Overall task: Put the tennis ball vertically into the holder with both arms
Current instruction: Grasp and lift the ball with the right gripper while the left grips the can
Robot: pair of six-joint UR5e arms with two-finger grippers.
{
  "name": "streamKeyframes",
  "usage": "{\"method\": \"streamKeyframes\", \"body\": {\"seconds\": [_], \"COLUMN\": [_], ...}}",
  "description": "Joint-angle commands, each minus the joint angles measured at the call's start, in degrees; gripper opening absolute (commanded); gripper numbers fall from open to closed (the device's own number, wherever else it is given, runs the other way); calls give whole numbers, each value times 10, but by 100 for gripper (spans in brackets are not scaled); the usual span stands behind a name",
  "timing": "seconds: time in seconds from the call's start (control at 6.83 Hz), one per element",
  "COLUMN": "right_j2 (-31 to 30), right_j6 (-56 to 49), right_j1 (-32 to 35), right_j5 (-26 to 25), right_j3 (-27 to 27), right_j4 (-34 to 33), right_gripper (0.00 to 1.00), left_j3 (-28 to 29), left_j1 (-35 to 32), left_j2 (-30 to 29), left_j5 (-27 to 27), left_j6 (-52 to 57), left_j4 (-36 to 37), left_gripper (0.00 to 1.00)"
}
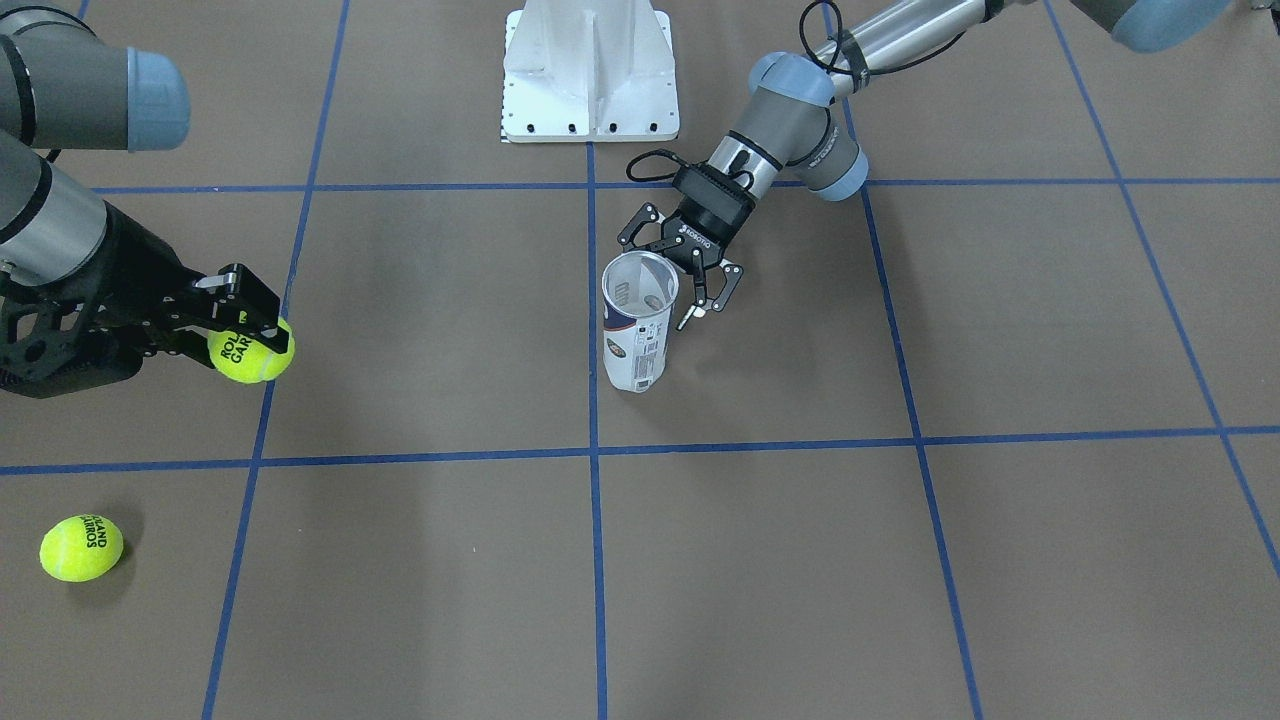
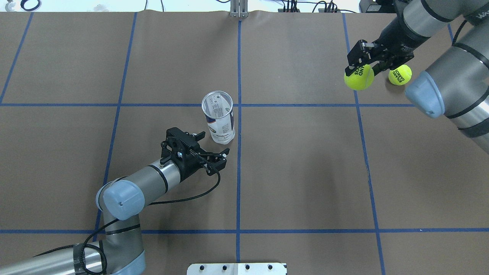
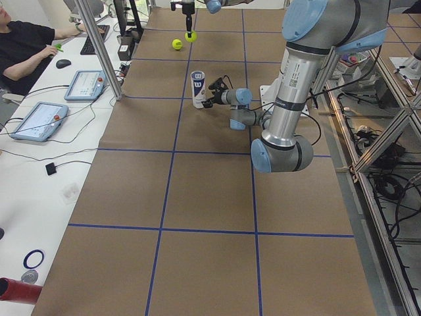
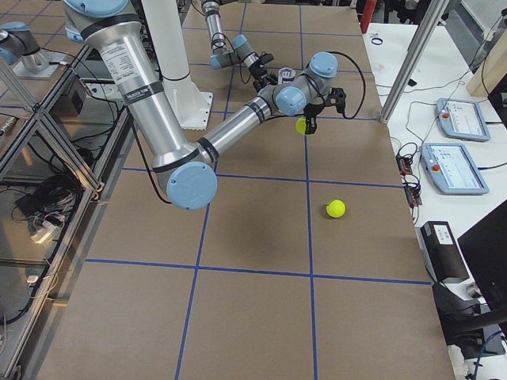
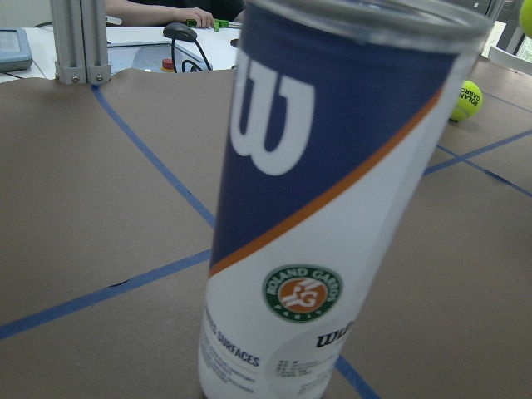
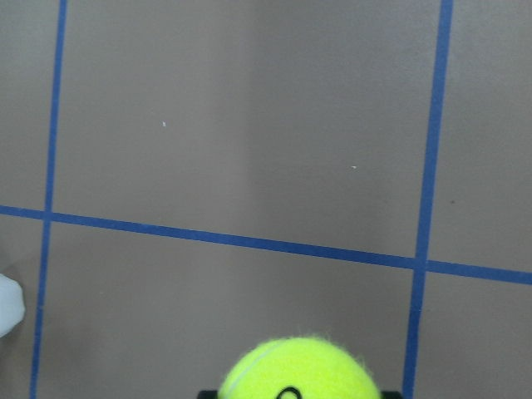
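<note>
The holder [image 1: 640,320] is a clear tube with a white and navy "W" label. It stands upright near the table's middle, mouth up [image 2: 218,118], and fills the left wrist view [image 5: 332,208]. My left gripper [image 1: 692,285] is open and empty, low beside the holder on the robot's side [image 2: 214,144], not touching it. My right gripper [image 2: 363,65] is shut on a yellow tennis ball [image 1: 250,350] and holds it above the table, far from the holder. This ball's top shows in the right wrist view [image 6: 299,370]. A second tennis ball [image 1: 82,547] lies on the table beyond it [image 2: 400,74].
The white metal base [image 1: 590,70] stands at the robot's edge of the table [image 2: 237,268]. Blue tape lines [image 1: 596,450] grid the brown table top. An operator [image 3: 26,46] sits at a side table with tablets [image 3: 84,84].
</note>
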Motion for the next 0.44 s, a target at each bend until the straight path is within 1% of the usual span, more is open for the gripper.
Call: {"method": "streamKeyframes", "body": {"seconds": [0.0,0.29], "right_j2": [44,67], "right_j6": [68,94], "right_j1": [-20,-34], "right_j5": [-1,-2], "right_j3": [1,2], "right_j4": [-5,-5], "right_gripper": [0,0], "left_j3": [10,10], "left_j1": [-5,-6], "left_j2": [-6,-6], "left_j5": [3,5], "left_j6": [2,2], "left_j4": [-1,-1], "left_gripper": [98,98]}}
